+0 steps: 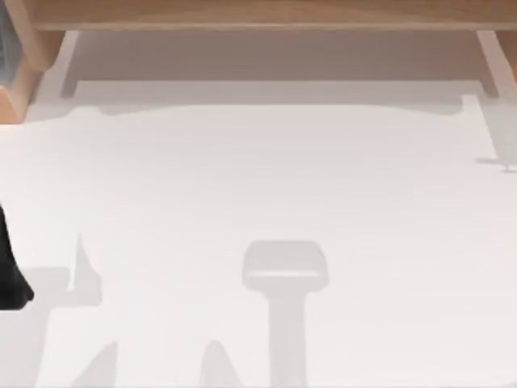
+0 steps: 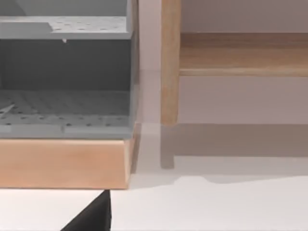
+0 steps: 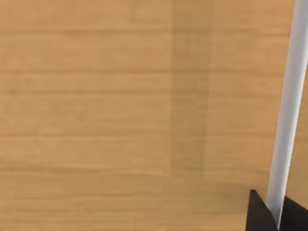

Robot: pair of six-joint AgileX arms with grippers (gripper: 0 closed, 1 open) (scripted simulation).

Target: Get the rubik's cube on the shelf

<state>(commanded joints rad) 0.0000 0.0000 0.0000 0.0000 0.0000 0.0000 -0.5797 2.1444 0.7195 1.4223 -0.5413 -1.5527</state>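
Left arm [image 1: 11,271] sits well in front of the shelf [image 1: 258,14], at the white table's [image 1: 258,186] left edge. Right gripper [image 3: 278,225] hovers out over the wood floor. Can't tell whether either pincer is spread or pressed together. The shelf runs along the far edge, with a grey rack [image 2: 65,96] just beside its left support.

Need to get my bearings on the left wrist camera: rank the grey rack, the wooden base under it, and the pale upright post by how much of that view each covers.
1. Grey rack, largest.
2. Wooden base.
3. Upright post, smallest.
The rack sits nearer the camera, so true sizes stay unsure.
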